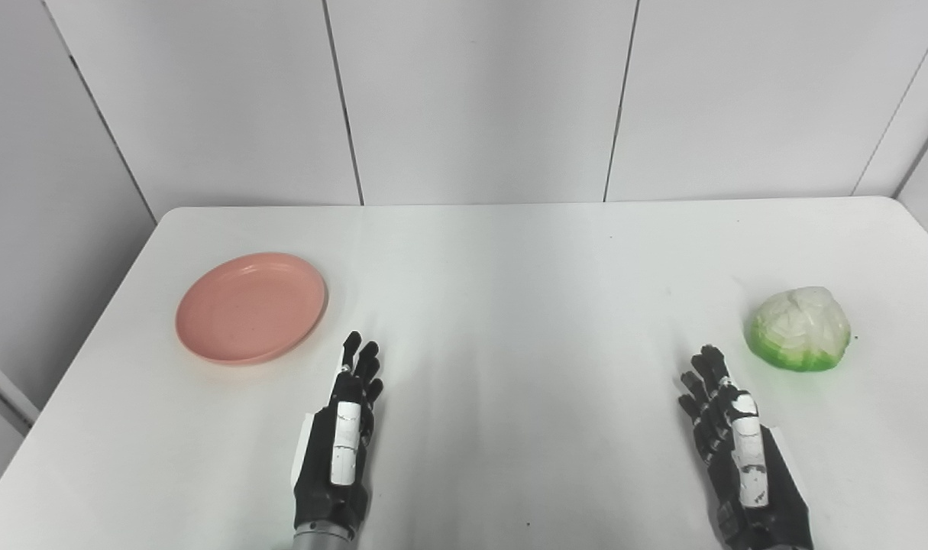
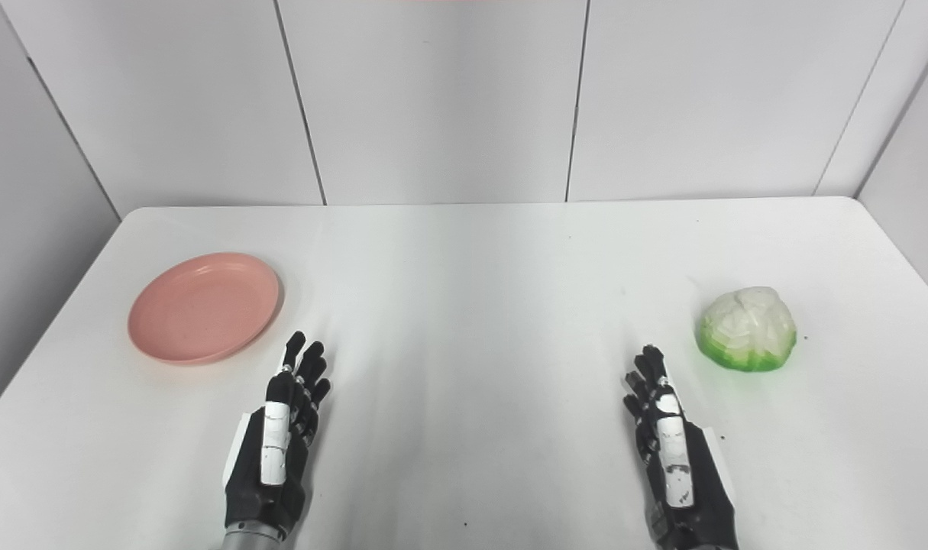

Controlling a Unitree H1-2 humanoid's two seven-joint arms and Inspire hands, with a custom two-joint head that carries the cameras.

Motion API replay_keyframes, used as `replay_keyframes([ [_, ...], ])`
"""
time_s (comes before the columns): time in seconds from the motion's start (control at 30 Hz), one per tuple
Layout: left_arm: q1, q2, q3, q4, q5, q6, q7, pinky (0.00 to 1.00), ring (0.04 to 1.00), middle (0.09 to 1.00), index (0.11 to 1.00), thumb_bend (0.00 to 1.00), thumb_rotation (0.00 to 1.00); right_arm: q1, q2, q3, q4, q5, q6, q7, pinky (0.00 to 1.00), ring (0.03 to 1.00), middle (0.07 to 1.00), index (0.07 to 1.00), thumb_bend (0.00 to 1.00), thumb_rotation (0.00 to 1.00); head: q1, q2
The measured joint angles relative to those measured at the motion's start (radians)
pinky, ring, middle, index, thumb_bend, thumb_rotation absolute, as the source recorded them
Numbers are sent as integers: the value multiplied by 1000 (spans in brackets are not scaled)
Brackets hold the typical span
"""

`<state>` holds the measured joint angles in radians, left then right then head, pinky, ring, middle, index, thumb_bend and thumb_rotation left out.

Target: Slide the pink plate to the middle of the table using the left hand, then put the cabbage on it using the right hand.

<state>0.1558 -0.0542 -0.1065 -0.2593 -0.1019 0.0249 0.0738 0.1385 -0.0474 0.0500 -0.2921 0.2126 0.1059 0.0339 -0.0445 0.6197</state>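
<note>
Left eye view, left hand [image 1: 340, 443]: fingers [image 1: 360, 360] are held straight and slightly apart, pointing away toward the far wall; nothing is held. The hand is seen edge-on, thumb side up, just above or on the table near the front edge; contact cannot be told.
Right hand [image 1: 742, 451]: fingers [image 1: 706, 376] are extended and a little spread, with nothing between them. The hand is likewise turned edge-on, and its arm enters from the bottom right.
Pink plate [image 1: 251, 307]: it lies flat and bare on the left part of the table, beyond and to the left of the left hand's fingertips, near them but apart.
Cabbage [image 1: 800, 328]: a half head, white on top and green at the base, is set dome-up on the right part of the table, beyond and to the right of the right hand, near its fingertips but not touched.
Table [image 1: 525, 305]: a white top with rounded far corners; the middle stretch between the two hands is seen bare.
Wall panels [image 1: 479, 99]: plain white panels with dark seams stand behind the table.
</note>
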Motion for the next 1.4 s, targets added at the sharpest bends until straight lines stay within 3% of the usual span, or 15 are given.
replay_keyframes([
  [0.6,0,-1,-4,5,1,-5,0,1000,996,968,1000,858,929,0,-1,-5,1,6,0,25,1000,984,985,956,855,1000,17,0],
  [0.8,1,-3,-14,18,16,-7,2,1000,991,960,1000,862,930,1,-2,-15,10,14,0,39,1000,983,983,938,856,1000,46,-21],
  [0.97,3,-9,-39,36,35,-18,20,1000,985,953,1000,849,930,3,-11,-44,27,38,-8,62,1000,981,983,929,855,1000,124,-48],
  [1.17,8,-32,-71,81,82,-84,51,1000,973,947,999,856,927,3,-20,-79,66,66,-66,116,1000,995,993,932,856,1000,222,-100],
  [1.4,15,-53,-94,107,93,-130,67,1000,969,948,1000,857,935,3,-24,-106,96,81,-92,144,1000,1000,997,930,851,1000,250,-140],
])
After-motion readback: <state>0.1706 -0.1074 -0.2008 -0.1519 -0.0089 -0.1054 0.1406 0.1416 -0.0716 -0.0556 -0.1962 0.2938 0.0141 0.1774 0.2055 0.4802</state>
